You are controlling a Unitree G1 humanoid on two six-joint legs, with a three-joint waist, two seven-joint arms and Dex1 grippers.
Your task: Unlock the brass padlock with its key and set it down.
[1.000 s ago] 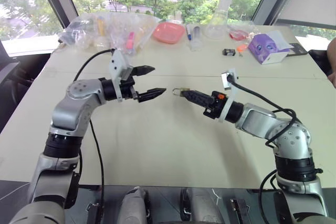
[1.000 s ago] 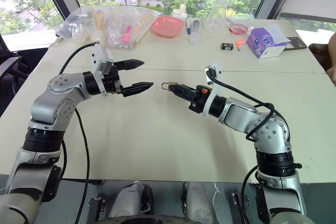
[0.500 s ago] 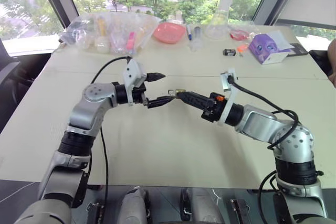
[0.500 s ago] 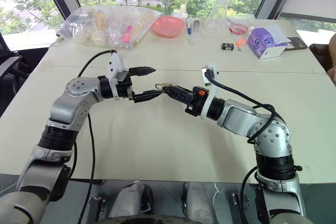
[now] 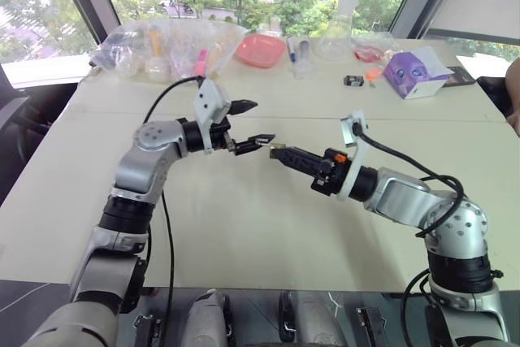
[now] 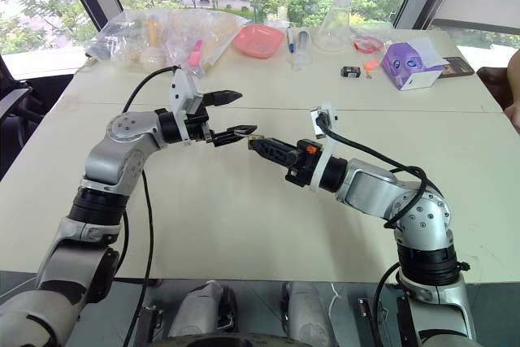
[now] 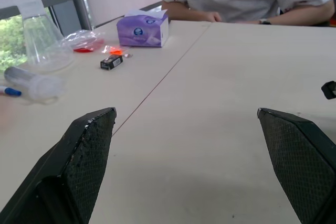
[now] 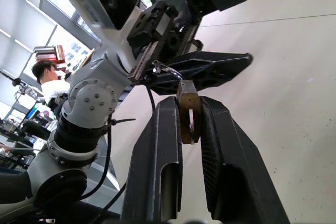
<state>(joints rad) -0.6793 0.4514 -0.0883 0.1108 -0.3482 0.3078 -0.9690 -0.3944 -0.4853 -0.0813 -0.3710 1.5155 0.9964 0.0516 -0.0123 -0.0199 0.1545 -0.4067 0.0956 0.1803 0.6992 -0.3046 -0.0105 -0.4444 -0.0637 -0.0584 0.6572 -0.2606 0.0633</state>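
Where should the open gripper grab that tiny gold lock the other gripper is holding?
Probably by the thin wire loop. The right gripper is shut flat on the brass padlock, covering its sides, so only the top end and silvery shackle stick out past the fingertips. The open left gripper faces that end, so coming straight on from in front looks best.

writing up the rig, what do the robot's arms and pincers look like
Both arms are silver-grey metal with black joint rings and a loose black cable each. The left pincer and right pincer have two black tapered fingers with textured pads. White camera brackets sit at the wrists; the right wrist has an orange piece.
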